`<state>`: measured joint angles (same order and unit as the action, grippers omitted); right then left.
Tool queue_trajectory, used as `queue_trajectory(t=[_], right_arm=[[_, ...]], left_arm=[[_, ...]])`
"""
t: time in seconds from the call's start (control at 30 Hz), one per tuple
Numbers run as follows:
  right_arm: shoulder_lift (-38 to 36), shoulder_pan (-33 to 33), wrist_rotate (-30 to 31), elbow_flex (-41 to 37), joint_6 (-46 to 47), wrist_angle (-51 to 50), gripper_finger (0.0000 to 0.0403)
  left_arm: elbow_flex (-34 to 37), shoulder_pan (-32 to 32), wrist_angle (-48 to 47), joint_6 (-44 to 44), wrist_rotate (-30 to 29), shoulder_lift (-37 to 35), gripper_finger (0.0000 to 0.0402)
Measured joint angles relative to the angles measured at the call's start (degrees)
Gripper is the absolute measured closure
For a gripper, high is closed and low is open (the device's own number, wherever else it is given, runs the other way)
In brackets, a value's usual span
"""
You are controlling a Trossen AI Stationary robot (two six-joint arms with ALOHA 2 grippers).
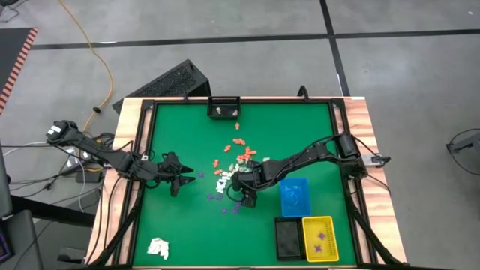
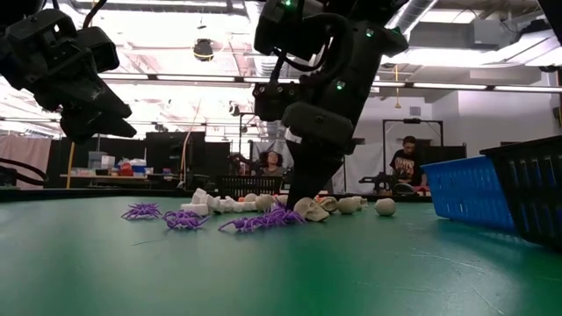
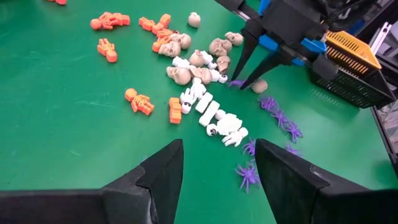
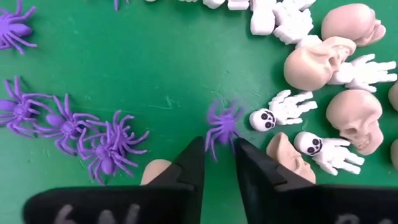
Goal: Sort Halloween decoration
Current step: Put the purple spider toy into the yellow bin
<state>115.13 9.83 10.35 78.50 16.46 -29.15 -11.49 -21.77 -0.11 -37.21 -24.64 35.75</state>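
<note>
Halloween decoration point(image 3: 199, 93) pieces are all heaped near the middle of the green bench point(image 1: 187, 232): orange skeleton guys on the far side, cream skulls and white skeletons in the middle, purple spiders on the near side.

Right gripper point(image 4: 217, 152) is down at the pile with its fingers nearly together around one purple spider point(image 4: 222, 124). The tips sit either side of its body, right by a small white skeleton. Honestly can't say if it's properly clamped on the spider or just closing in, the wrist view doesn't settle it.

Left gripper point(image 3: 217, 165) hangs off to the left of the pile, fingers about half open, holding nothing.

Trays are on the right: a blue tray point(image 1: 294, 196) just beside the right arm, then a black tray point(image 1: 287, 238) and a yellow tray point(image 1: 319, 238) with a purple bit in it, near the front edge. White wad of paper point(image 1: 158, 247) sits at the front left corner.
</note>
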Motion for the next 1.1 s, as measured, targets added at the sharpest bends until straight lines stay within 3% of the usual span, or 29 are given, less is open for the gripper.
queue_trajectory(t=[0.2, 0.53, 0.8, 0.97, 1.1], right_arm=[[0.0, 0.0, 0.3, 0.0, 0.1, -0.2, 0.0396], [-1.8, 1.1, 0.5, -0.3, 1.3, -1.0, 0.0402], [-8.6, 4.4, 0.4, -0.3, 5.0, -5.3, 0.0402], [-13.9, 9.1, -1.9, -0.2, 11.8, -12.8, 0.0403], [-17.8, 15.4, -5.1, -0.2, 23.1, -21.7, 0.0403]], left_arm=[[0.0, 0.0, 0.0, -0.1, 0.0, 0.0, 0.0213], [0.0, 0.0, 0.0, -0.1, -0.1, 0.0, 0.0213], [0.0, 0.0, 0.0, -0.4, 0.0, 0.0, 0.0213], [0.0, 0.0, -0.1, -0.4, 0.0, 0.0, 0.0213], [0.0, 0.0, 0.0, -0.4, 0.0, 0.0, 0.0213]])
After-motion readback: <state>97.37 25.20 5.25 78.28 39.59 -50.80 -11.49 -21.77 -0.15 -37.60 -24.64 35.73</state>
